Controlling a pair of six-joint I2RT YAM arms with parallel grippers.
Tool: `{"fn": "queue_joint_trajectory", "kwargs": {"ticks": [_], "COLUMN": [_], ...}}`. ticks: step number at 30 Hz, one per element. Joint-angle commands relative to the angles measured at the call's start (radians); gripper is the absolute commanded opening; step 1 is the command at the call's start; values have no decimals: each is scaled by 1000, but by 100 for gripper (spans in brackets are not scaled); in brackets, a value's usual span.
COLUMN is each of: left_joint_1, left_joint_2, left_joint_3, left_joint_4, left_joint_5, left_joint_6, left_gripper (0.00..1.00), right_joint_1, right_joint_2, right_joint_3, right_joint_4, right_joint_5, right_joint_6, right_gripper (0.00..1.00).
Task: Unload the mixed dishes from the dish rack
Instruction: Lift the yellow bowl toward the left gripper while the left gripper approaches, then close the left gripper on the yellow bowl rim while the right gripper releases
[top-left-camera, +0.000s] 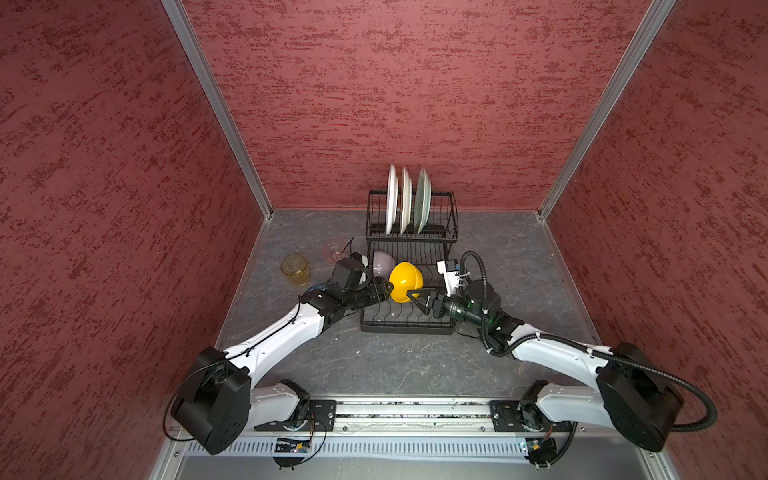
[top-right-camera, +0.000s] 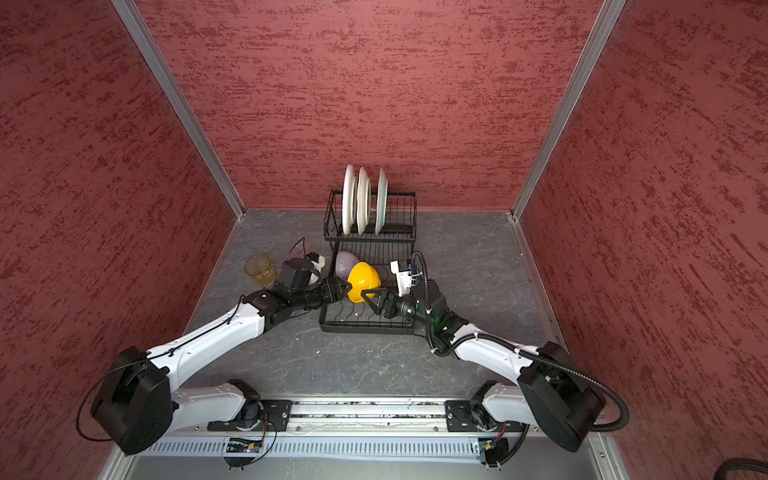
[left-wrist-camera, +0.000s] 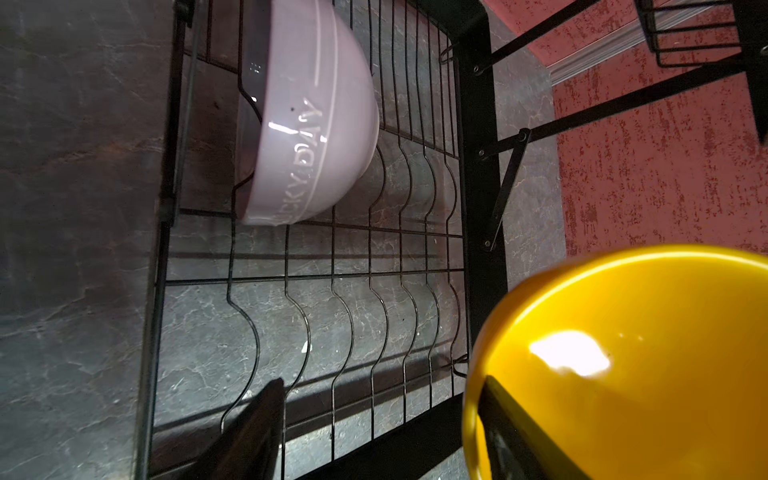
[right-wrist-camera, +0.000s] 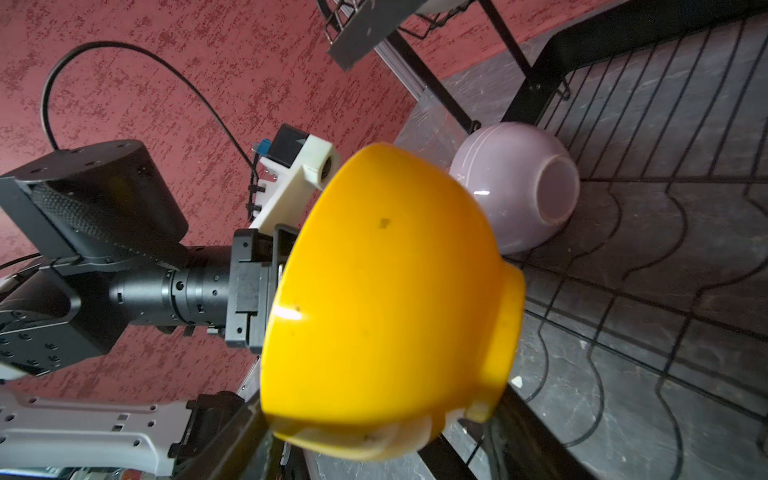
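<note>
Grey stone-look tabletop (top-left-camera: 519, 266) carries the black dish rack (top-left-camera: 409, 330), with three plates (top-left-camera: 405, 199) upright in its raised back tier. Over the lower tier the right gripper (top-left-camera: 415, 299) clamps the tilted yellow bowl (top-left-camera: 405, 286). The left gripper (top-left-camera: 388, 289) is spread wide, one finger (left-wrist-camera: 519, 436) inside the rim. The lilac bowl (top-left-camera: 382, 262) lies on the wires behind.

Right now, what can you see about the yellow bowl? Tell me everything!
The yellow bowl is shiny, like glazed ceramic, with a small foot ring and a few dark specks. It is tipped on its side above the lower tier of the dish rack, near the lilac bowl. The right fingers seem to clamp it; one of the open left fingers sits inside its rim.
</note>
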Motion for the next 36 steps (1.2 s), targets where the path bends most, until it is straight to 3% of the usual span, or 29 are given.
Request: {"fn": "queue_joint_trajectory", "kwargs": {"ticks": [1, 6, 14, 22, 27, 36], "left_joint_1": [-9, -11, -12, -18, -22, -19], "left_joint_2": [19, 39, 38, 42, 36, 30], "left_joint_3": [28, 30, 32, 18, 0, 8], "left_joint_4": [2, 23, 43, 103, 145, 105], "left_joint_5": [-17, -5, 6, 40, 68, 71], "left_joint_6": [-8, -11, -6, -26, -38, -9], "left_gripper": [72, 59, 52, 41, 26, 13], "right_joint_1": [-3, -4, -3, -5, -3, -4], "right_joint_2": [-13, 5, 51, 83, 97, 115], "right_joint_3": [2, 7, 26, 36, 39, 43], "right_joint_4": [87, 107, 144, 168, 171, 173], "right_joint_5": [-67, -103, -169, -180, -179, -190], "right_joint_6": [24, 39, 59, 69, 70, 71], "right_gripper": [59, 59, 60, 60, 60, 61]}}
